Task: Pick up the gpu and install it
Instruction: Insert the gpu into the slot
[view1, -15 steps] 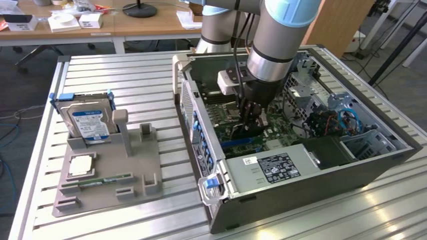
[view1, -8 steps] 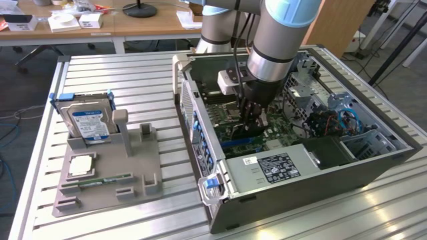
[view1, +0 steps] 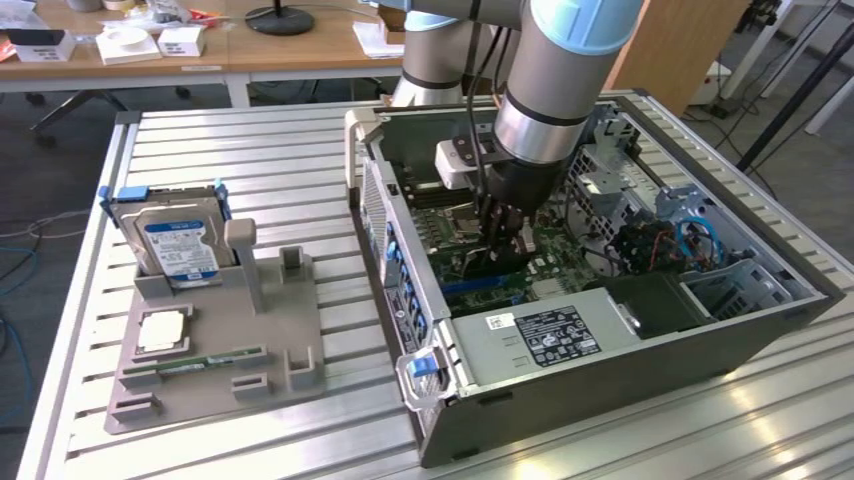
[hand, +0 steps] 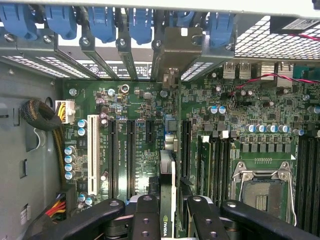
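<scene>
Grey slatted metal table (view1: 240, 130) spreads below and all around the claw (view1: 514, 235). Light wooden desk (view1: 307, 50) well behind the claw, holding white boxes (view1: 130, 44) and a black round base (view1: 280, 20). Dark grey floor (view1: 40, 170) off the table edge, well apart from the claw on the exterior view's left, loose cables (view1: 16, 260) lying on it. Upright wooden panel (view1: 681, 45) behind the claw toward the exterior view's right, a black pole (view1: 801, 95) slanting near it. Bright glare (view1: 787, 420) on the slats in front of the claw.
</scene>
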